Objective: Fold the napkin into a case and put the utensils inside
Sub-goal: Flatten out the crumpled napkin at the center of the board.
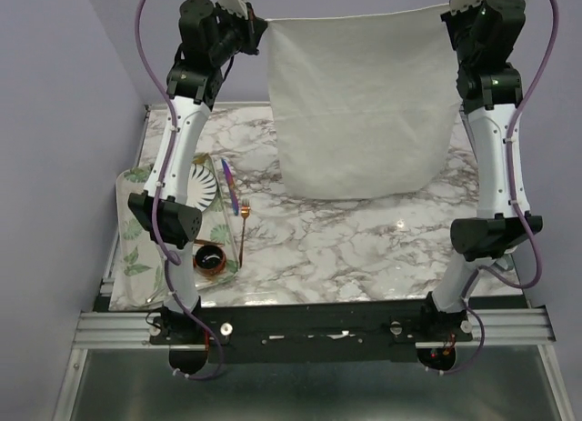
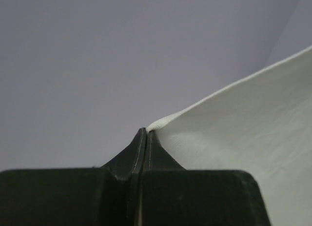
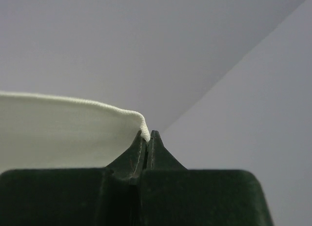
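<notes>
Napkin: the cream napkin [image 1: 355,103] hangs open as one flat sheet above the far half of the marble table [image 1: 364,248], not yet folded.
Left gripper: the left gripper [image 1: 255,23] is clamped on the cloth's top corner at 9 o'clock. In the wrist view its fingers are pressed together with the hem pinched at the tips.
Right gripper: the right gripper [image 1: 452,21] is pinching the opposite top corner at 3 o'clock, jaws closed on the rolled hem.
Key relation: the top edge runs taut from 9 to 3 o'clock between the two grippers. The sheet drops from it toward 6 o'clock, so each arm carries one corner and neither is nearer.
Utensils: the purple-blue utensil [image 1: 227,180] and the copper fork [image 1: 243,225] lie on the table at about 8 o'clock from the cloth, on the left arm's side. Their long axes run roughly 12 to 6.
Hard to tell: whether the bottom hem touches the marble or hangs just above it.
Hidden: the left arm [image 1: 173,175] covers part of the striped plate [image 1: 202,185]. Both wrist views show only a corner of cloth against the plain wall [image 2: 97,50].
</notes>
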Controlling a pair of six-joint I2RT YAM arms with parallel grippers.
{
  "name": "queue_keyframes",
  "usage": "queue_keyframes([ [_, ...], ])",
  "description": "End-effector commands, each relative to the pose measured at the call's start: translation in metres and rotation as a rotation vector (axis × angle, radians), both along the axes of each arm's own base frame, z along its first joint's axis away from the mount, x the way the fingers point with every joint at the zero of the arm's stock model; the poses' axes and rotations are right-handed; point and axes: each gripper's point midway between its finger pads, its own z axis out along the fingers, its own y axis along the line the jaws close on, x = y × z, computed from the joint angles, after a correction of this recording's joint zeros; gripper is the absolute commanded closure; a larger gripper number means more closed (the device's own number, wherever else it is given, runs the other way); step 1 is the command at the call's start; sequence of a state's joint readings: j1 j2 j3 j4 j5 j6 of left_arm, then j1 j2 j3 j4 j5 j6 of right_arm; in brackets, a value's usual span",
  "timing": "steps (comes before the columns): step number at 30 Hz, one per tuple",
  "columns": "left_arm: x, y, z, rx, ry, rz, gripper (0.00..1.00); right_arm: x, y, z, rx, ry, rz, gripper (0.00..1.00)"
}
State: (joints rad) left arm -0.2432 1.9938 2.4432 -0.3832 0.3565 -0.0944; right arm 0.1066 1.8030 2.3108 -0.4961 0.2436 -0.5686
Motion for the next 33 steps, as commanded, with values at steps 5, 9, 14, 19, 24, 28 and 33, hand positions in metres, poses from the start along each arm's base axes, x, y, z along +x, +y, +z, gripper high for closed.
queue_keyframes([
  [5, 0.002, 0.054, 0.115, -0.105, -0.42, 0.237, 1.0, 0.0, 0.019, 0.094, -0.002, -0.369, 0.139, 0.99],
  [9, 0.007, 0.064, 0.11, -0.031, -0.485, 0.25, 1.0, 0.014, 0.029, 0.061, -0.042, -0.338, 0.189, 0.99],
  [14, 0.021, 0.033, -0.018, 0.206, -0.3, 0.047, 1.0, 0.044, 0.055, -0.034, -0.184, -0.187, 0.335, 0.99],
  [19, -0.016, 0.037, -0.139, 0.39, -0.12, -0.051, 1.0, 0.023, 0.067, -0.196, -0.303, 0.119, 0.487, 0.99],
  [24, -0.063, 0.044, -0.258, 0.477, 0.131, -0.146, 1.0, -0.029, 0.076, -0.273, -0.349, 0.262, 0.609, 0.99],
  [28, -0.083, 0.042, -0.31, 0.499, 0.279, -0.221, 1.0, -0.045, 0.07, -0.324, -0.338, 0.419, 0.618, 0.99],
  [33, -0.106, 0.037, -0.339, 0.504, 0.394, -0.311, 1.0, -0.064, 0.061, -0.365, -0.328, 0.633, 0.627, 0.99],
])
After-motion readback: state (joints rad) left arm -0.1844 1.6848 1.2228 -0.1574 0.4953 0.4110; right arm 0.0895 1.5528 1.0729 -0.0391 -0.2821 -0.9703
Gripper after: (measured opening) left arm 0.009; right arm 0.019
